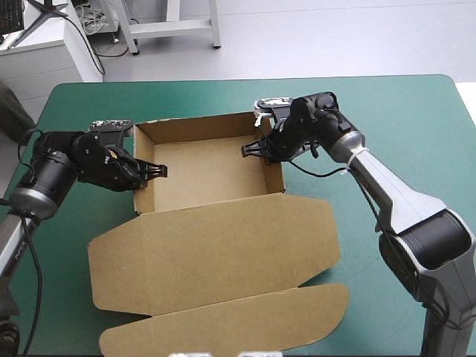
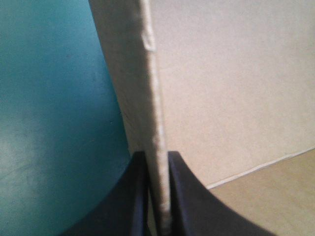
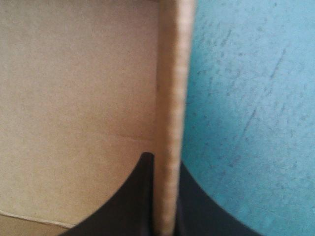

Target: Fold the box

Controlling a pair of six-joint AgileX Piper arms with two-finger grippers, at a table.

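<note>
Box (image 1: 208, 175) stands at the middle of the counter (image 1: 394, 119) as an open tray. Its back wall (image 1: 201, 128) faces the far edge. Its lid (image 1: 216, 253) lies flat toward the robot, with the tuck flap (image 1: 230, 327) close to the near edge.

Both side walls are up, and each has a pincer on it. The left pincer (image 1: 159, 171) comes in from outside, straddles the left wall (image 1: 144, 195) and is clamped on it. In its wrist view the wall's pale top edge runs straight in between the two black fingers (image 2: 184, 201). They are all but together, with only the board between them. Teal-green cover shows on the outer side and the tray's brown inside on the other. The right pincer (image 1: 248, 151) mirrors this on the right wall (image 1: 277, 180). Its wrist view shows the same pinch, with one of the fingers (image 3: 142, 196) inside the tray and the other outside, over the cover.

Straddling each wall from above looks like a way to press the side panels home so that they seat and stay upright. Holding both sides at once should also keep the light tray from sliding or skewing, as it might under a push from one side.

By this reading the tray is formed and the walls are being set, while the lid is not yet touched. I cannot tell whether the walls are tucked firmly enough to stand alone. If they are not, letting go could let a wall spring outward.
</note>
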